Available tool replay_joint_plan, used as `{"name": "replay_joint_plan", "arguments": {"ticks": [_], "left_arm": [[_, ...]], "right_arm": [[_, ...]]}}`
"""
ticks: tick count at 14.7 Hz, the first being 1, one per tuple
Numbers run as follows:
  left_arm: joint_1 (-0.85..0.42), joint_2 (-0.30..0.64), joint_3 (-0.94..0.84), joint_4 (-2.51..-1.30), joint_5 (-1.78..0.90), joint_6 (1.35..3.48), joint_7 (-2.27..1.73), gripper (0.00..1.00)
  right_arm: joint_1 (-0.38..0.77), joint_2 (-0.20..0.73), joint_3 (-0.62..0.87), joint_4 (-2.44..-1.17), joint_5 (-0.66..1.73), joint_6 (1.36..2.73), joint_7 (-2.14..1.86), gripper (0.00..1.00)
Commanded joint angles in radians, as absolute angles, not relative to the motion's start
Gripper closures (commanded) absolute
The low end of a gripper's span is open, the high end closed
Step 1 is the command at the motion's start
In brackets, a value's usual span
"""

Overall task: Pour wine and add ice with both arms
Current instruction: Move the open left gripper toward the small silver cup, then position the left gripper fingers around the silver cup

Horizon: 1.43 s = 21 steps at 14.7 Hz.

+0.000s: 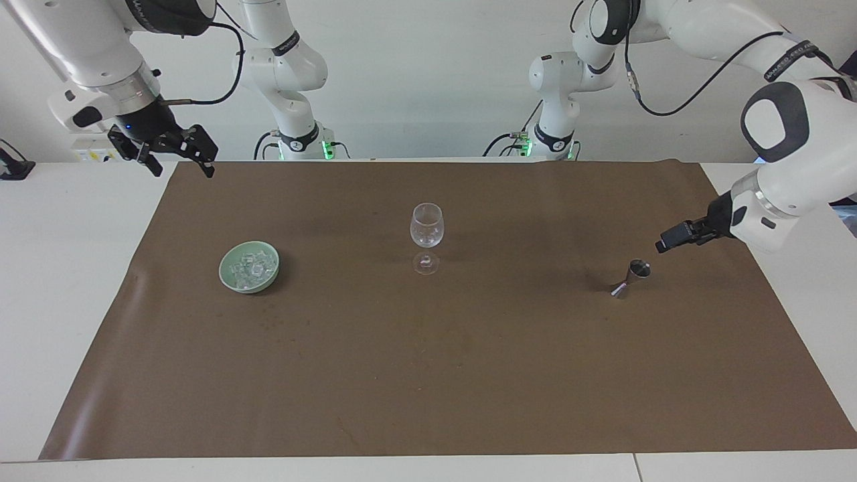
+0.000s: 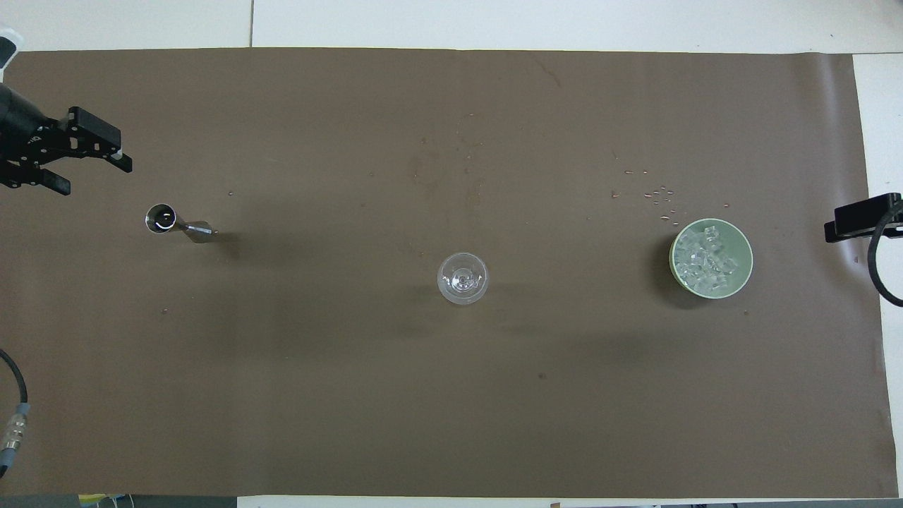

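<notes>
Jigger (image 1: 633, 276) stood untouched while your left gripper (image 1: 663, 246) hung high and off to one side of it, fingers spread and empty. Your right gripper (image 1: 179, 161) waited released at the mat's (image 1: 469, 375) edge, well apart from the ice (image 1: 250, 269).

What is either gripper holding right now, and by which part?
Nothing. The left gripper is open in the air near the jigger; the right gripper waits open.

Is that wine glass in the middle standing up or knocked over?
Upright: the wine glass stands on its foot on the brown mat, bowl above the stem.
</notes>
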<state>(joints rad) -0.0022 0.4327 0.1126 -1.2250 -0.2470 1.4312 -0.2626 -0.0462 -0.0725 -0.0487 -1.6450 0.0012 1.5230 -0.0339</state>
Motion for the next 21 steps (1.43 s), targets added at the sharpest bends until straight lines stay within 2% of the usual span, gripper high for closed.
{"name": "replay_joint_plan", "arguments": {"ticks": [1,5,13,16,18,21], "left_arm": [[0.017,0.465,0.153,-1.204,-0.4,1.451,-0.606,0.0],[0.055,0.46,0.152,-1.333,-0.523,1.598,-0.987,0.0],[0.198,0.548,0.152,-1.428,-0.69,1.598,-1.098,0.0],[0.221,0.549,0.15,-1.563,-0.753,1.718,-1.094,0.0],[0.232,0.548,0.15,-1.612,-0.802,1.732,-1.089,0.0],[0.274,0.499,0.147,-1.759,-0.906,1.782,-1.043,0.0]], "right_arm": [[-0.055,-0.078,-0.046,-1.643,0.006,1.502,-0.052,0.0],[-0.055,-0.078,-0.046,-1.643,0.006,1.502,-0.052,0.0],[-0.055,-0.08,-0.046,-1.643,0.006,1.502,-0.052,0.0],[-0.055,-0.078,-0.046,-1.643,0.005,1.502,-0.052,0.0],[-0.055,-0.078,-0.046,-1.643,0.006,1.502,-0.052,0.0],[-0.055,-0.078,-0.046,-1.643,0.006,1.502,-0.052,0.0]]}}
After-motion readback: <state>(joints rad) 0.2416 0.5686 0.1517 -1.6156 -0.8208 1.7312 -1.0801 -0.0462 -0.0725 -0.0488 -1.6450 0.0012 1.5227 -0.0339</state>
